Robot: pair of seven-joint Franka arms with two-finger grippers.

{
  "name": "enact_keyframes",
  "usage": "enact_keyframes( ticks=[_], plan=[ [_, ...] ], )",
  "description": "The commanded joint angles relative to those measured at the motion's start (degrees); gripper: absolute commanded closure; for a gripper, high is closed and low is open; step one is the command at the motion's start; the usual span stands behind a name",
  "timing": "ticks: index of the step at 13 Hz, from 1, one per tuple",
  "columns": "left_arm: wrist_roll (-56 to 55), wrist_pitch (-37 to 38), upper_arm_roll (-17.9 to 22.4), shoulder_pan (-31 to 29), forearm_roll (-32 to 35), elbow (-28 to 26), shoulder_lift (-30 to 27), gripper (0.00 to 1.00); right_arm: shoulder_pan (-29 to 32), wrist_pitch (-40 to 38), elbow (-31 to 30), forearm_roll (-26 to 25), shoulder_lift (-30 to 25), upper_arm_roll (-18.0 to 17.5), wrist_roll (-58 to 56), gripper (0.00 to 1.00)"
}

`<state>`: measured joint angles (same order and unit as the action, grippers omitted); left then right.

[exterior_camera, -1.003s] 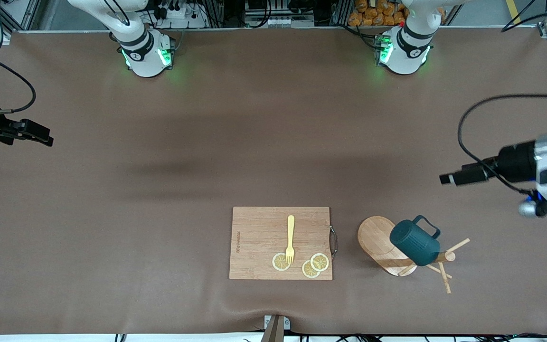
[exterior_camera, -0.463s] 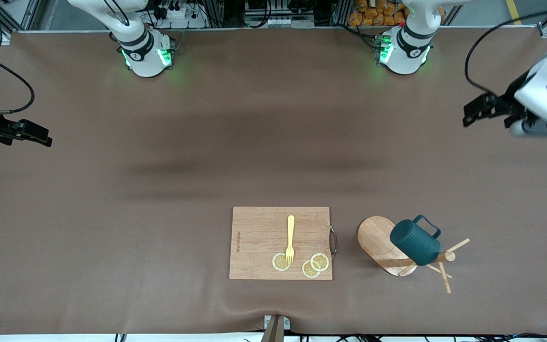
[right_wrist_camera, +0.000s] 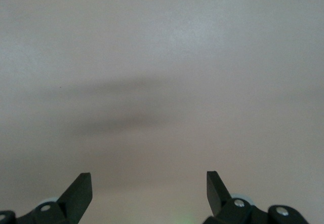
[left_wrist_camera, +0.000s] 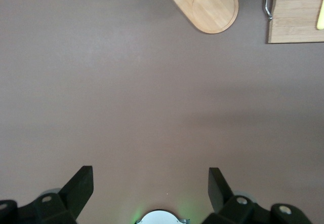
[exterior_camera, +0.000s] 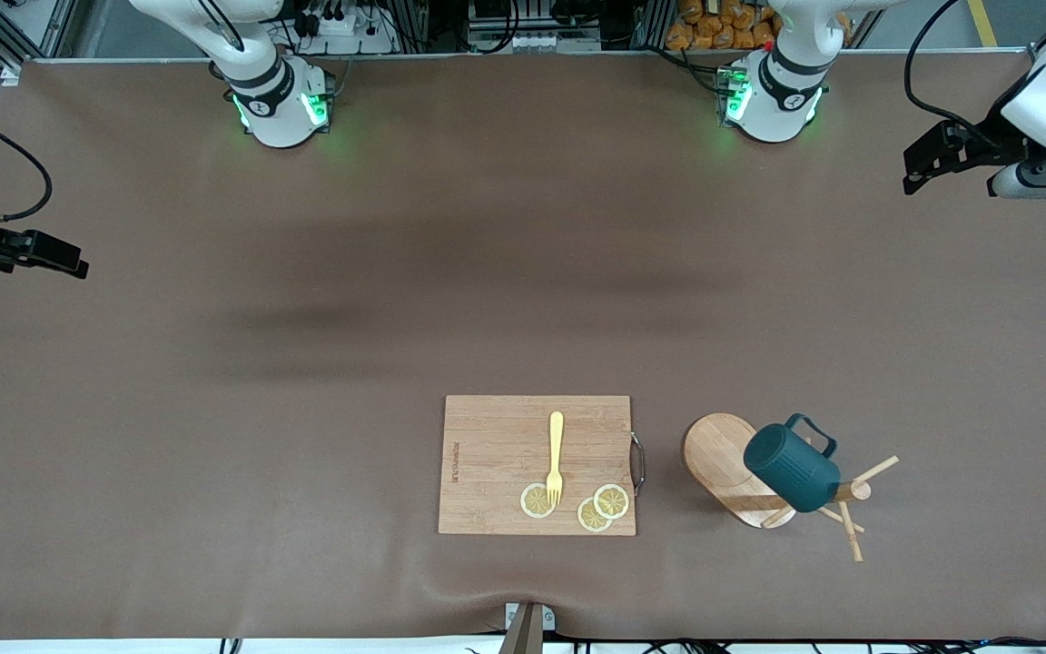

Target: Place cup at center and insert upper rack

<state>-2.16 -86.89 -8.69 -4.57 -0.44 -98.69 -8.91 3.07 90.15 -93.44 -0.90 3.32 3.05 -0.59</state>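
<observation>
The dark teal cup (exterior_camera: 791,468) hangs on the wooden mug tree over its oval base (exterior_camera: 714,454), near the front camera, toward the left arm's end. The tree's post (exterior_camera: 854,491) and thin pegs (exterior_camera: 877,470) stick out past the cup. The base also shows in the left wrist view (left_wrist_camera: 205,3); the cup is out of that view. My left gripper (left_wrist_camera: 151,176) is open and empty, high over the table's end beside the left base. My right gripper (right_wrist_camera: 149,181) is open and empty over bare table at the right arm's end.
A rectangular wooden cutting board (exterior_camera: 496,454) with a metal handle (exterior_camera: 637,463) lies beside the tree's base, toward the right arm's end. On it are a yellow fork (exterior_camera: 556,454) and lemon slices (exterior_camera: 603,507). The board's corner shows in the left wrist view (left_wrist_camera: 296,11).
The left arm has swung up and away from the area near the mug tree to the table's end by its base. The right arm has edged outward slightly. The cup has barely shifted.
</observation>
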Motion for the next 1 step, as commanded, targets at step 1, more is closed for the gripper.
enact_keyframes(
  ticks=[1],
  plan=[
    [1.28, -0.39, 0.26, -0.44, 1.41, -0.54, 0.47, 0.0, -0.25, -1.46, -0.43, 0.46, -0.6, 0.2, 0.86, 0.0]
  ],
)
